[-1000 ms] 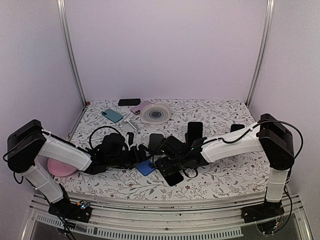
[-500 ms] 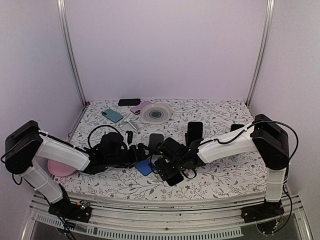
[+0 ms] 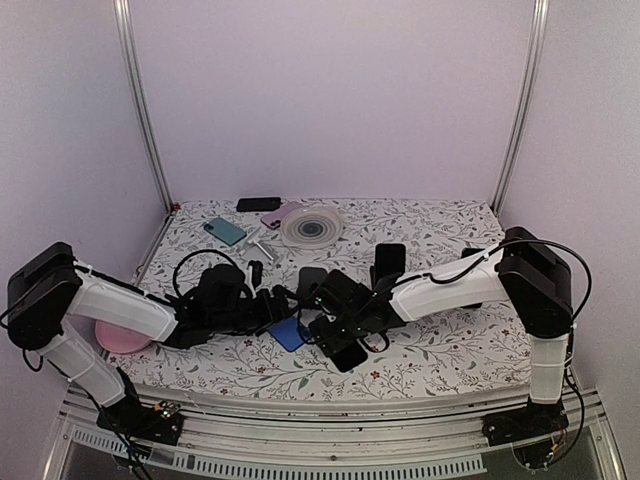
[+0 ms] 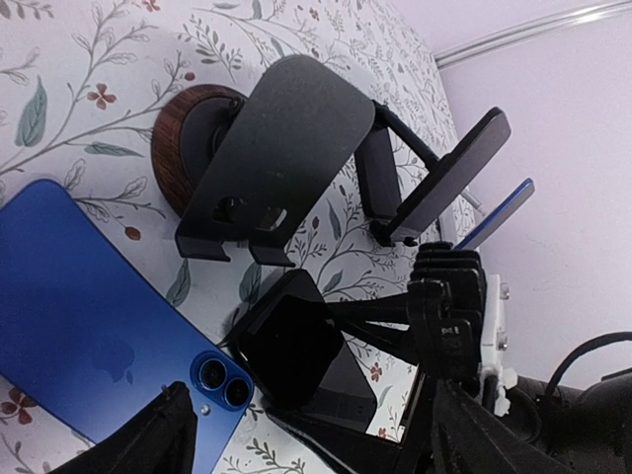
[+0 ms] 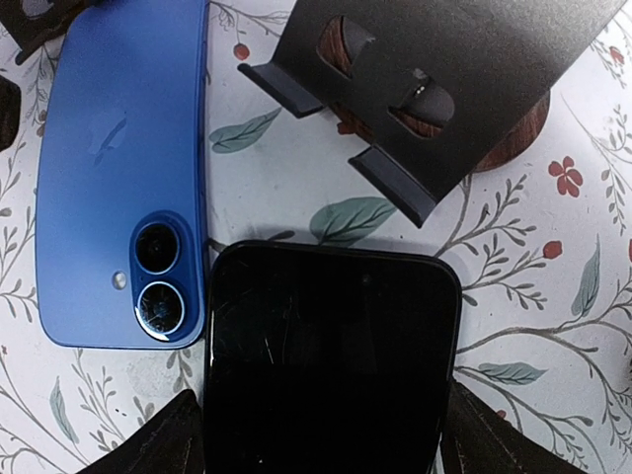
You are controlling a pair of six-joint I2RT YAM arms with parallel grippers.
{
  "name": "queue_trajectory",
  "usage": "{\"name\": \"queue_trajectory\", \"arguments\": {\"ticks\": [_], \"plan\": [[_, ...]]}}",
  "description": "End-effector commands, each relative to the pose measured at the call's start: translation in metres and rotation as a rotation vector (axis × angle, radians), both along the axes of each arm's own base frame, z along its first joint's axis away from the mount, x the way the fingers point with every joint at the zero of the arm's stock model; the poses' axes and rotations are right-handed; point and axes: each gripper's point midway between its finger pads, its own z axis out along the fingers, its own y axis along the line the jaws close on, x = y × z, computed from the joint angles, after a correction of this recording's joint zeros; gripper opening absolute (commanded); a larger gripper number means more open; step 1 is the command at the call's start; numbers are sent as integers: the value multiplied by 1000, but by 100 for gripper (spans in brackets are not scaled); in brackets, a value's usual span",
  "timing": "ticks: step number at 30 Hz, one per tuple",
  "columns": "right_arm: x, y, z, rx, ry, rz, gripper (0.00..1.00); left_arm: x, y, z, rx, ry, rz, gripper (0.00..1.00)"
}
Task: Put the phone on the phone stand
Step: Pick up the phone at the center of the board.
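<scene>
Black phone (image 5: 331, 355) between right gripper (image 5: 326, 439) fingers (image 5: 176, 442)

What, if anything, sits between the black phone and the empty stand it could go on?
Nothing visible does. Only bare tablecloth lies between the black phone and the stand. The blue phone lies beside the black one, off that path.

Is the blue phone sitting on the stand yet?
No, the blue phone lies flat, camera side up, beside the empty black stand.
</scene>
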Motion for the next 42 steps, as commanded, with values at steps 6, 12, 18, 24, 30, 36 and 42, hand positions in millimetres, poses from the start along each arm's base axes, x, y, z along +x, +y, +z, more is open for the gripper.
{"name": "queue_trajectory", "arguments": {"ticks": [6, 12, 18, 24, 30, 36, 42], "plan": [[-2, -17, -29, -54, 83, -14, 72, 2, 5, 8, -8, -26, 7, 83], [0, -17, -17, -42, 63, -26, 69, 2, 5, 7, -8, -25, 6, 83], [5, -18, 0, -21, 31, -39, 68, 3, 4, 7, -6, -24, 5, 83], [6, -17, 8, -8, 18, -43, 68, 3, 3, 7, -9, -22, 4, 83], [7, -16, 16, 11, 8, -47, 68, 3, 2, 5, -6, -16, 0, 83], [8, -16, 25, 34, -5, -54, 68, 3, -1, 3, -12, -12, -9, 83], [9, -18, 33, 55, -19, -67, 68, 3, -8, 0, -22, 1, -27, 82]]}}
